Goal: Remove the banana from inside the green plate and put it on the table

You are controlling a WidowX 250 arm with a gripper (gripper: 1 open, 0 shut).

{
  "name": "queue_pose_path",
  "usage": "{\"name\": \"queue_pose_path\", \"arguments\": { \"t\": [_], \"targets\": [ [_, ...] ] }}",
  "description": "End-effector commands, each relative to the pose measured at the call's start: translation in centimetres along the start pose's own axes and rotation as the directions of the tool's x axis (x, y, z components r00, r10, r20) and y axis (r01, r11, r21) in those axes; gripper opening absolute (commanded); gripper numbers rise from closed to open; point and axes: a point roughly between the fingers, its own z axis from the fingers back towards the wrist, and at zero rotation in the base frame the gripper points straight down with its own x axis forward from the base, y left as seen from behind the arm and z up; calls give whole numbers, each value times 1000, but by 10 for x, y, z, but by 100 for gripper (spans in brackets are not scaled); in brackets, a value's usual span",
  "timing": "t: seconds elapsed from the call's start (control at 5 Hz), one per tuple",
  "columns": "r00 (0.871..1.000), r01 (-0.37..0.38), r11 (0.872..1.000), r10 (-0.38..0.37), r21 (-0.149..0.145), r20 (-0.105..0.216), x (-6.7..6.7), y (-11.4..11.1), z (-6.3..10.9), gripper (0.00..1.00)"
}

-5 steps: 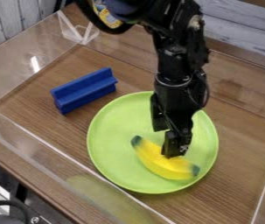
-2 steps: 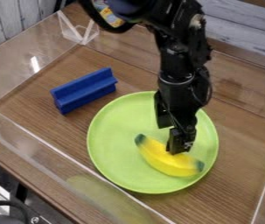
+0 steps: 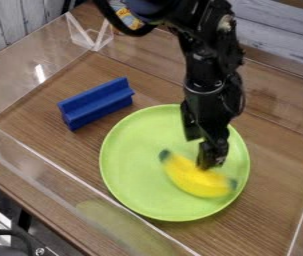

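Note:
The yellow banana (image 3: 197, 181) lies in the near-right part of the lime-green plate (image 3: 134, 152), and it looks blurred. My black gripper (image 3: 211, 158) points straight down over the banana's middle, its fingertips low and right at the fruit. The jaws are closed and I see the banana held between them. The arm hides part of the plate's far rim. The plate rests on the dark wood-grain table (image 3: 60, 70).
A blue rectangular block (image 3: 96, 103) lies on the table just left of the plate. Clear acrylic walls (image 3: 34, 190) border the tabletop on all sides, and the front one runs close to the plate's near rim.
The gripper has risen a little and edged right. The banana now looks smeared and slightly shifted on the plate.

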Motion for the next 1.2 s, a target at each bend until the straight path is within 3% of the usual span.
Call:
{"name": "queue_pose_path", "arguments": {
  "t": [0.0, 0.2, 1.0],
  "targets": [
    [1000, 2, 1000, -2, -7, -21, -7, 0, 2, 100],
    [1000, 4, 1000, -4, -6, -28, -7, 1, 7, 0],
    [994, -106, 994, 106, -5, -3, -21, -6, 14, 0]
  ]
}}
